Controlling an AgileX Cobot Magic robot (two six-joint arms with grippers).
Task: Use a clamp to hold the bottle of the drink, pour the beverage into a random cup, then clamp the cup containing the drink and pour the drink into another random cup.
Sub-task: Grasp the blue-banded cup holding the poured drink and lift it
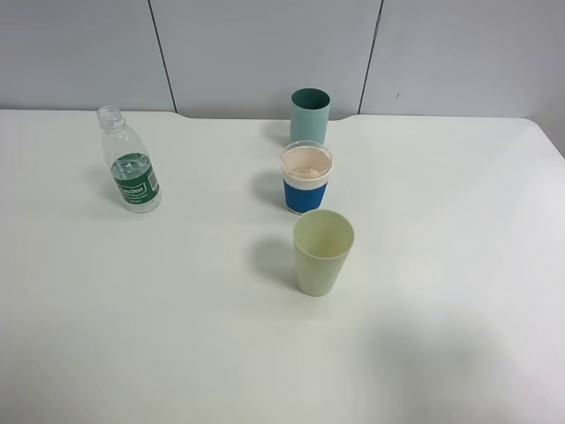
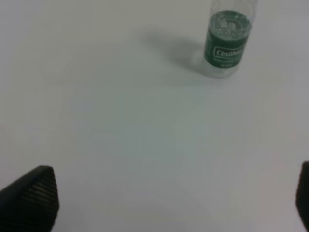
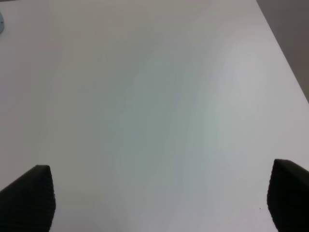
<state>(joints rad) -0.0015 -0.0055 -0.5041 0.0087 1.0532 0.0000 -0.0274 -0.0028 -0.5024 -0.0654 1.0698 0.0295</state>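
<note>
The capless clear bottle [image 1: 131, 163] with a green label stands upright at the table's back left, and the left wrist view also shows this bottle [image 2: 226, 43]. Its clear beverage [image 1: 131, 199] is hard to make out. The blue-banded cup [image 1: 306, 181] with a pinkish-cream inside stands mid-table; I cannot tell whether it holds liquid. Just in front of it is the pale yellow-green cup [image 1: 323, 252]. Neither arm appears in the high view. My left gripper [image 2: 176, 186] is open over bare table, well short of the bottle. My right gripper [image 3: 161, 183] is open with only bare table between its fingers.
A darker teal cup [image 1: 310, 115] stands behind the blue-banded one, so the three cups form a line running front to back. The white table [image 1: 441, 265] ends at a grey panelled wall [image 1: 265, 44]. The table's right edge [image 3: 282, 53] shows in the right wrist view.
</note>
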